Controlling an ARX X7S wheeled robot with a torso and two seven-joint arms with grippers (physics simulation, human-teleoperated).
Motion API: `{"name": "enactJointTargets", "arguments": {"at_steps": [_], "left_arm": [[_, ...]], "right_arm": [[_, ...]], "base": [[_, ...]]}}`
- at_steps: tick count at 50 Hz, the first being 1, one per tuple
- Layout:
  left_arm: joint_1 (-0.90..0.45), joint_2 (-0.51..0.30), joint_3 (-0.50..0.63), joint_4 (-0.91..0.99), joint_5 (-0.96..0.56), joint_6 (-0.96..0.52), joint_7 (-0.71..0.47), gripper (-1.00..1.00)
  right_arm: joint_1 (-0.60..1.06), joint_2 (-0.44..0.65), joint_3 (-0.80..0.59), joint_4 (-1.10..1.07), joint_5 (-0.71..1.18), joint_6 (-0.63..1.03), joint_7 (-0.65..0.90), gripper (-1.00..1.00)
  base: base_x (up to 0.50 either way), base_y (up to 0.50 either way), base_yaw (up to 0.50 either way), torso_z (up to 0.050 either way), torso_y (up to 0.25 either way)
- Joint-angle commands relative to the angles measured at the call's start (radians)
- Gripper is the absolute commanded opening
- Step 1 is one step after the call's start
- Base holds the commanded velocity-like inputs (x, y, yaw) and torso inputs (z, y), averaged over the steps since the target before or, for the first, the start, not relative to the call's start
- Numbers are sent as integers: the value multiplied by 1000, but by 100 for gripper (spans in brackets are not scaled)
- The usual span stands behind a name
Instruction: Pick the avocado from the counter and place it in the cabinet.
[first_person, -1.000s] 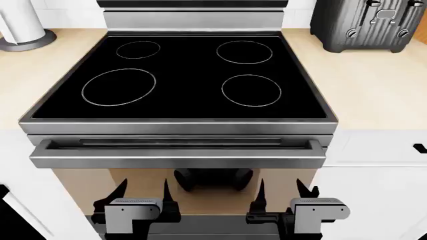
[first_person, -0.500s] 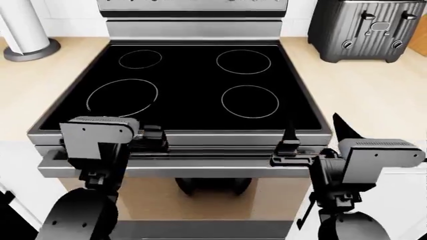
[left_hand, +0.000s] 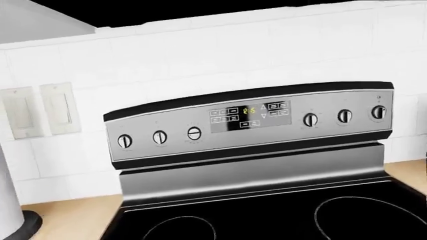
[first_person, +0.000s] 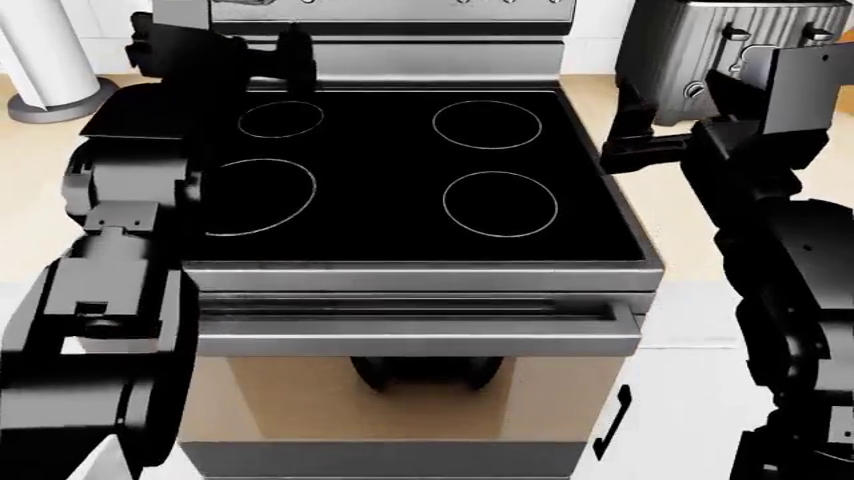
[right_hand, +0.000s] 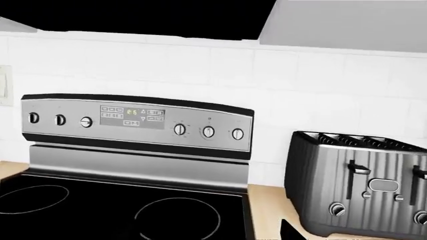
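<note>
arms: both had risen from beside the oven handle to flank the black glass stovetop (first_person: 387, 170)
counter: light tan wood-grain countertop (first_person: 727, 215) ran either side
toaster: ribbed dark grey toaster (right_hand: 360, 185) stood right
left gripper (first_person: 274, 55): jaw gap unclear
right gripper (first_person: 641, 130): jaw gap unclear
avocado: not visible in any view

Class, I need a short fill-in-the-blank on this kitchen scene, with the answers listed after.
1. The black stovetop shows ___ burner rings.
2. The ridged appliance on the counter beside the stove is a ___.
3. In the left wrist view, the wall switches are mounted on white ___.

Missing words: four; toaster; tiles
</note>
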Motion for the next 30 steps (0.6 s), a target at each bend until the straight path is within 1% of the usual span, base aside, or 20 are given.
{"name": "enactJointTargets", "arguments": {"at_steps": [1, 6, 11, 18, 21, 25, 30], "left_arm": [[-159, -1, 71, -338, 78, 65, -75, 100], [-158, -8, 124, -338, 70, 73, -113, 100], [-152, -16, 155, -338, 62, 70, -133, 100], [-154, -24, 190, -338, 59, 85, -136, 100], [-159, -29, 201, -338, 57, 96, -136, 100], [-159, -34, 197, -338, 50, 98, -141, 100], [-158, -40, 195, -338, 50, 99, -141, 100]], "right_arm": [[171, 65, -45, 183, 1, 76, -64, 100], [231, 122, -105, 214, -12, 165, -103, 100], [288, 149, -139, 214, -15, 199, -130, 100], [283, 155, -149, 198, -12, 211, -137, 100], [240, 178, -167, 155, 0, 262, -155, 100], [259, 160, -180, 193, -4, 243, -157, 100], [275, 111, -197, 231, -2, 198, -159, 100]], "base": [[4, 125, 0, 0, 0], [0, 500, 0, 0, 0], [0, 500, 0, 0, 0], [0, 500, 0, 0, 0], [62, 497, 0, 0, 0], [117, 487, 0, 0, 0], [257, 427, 0, 0, 0]]}}
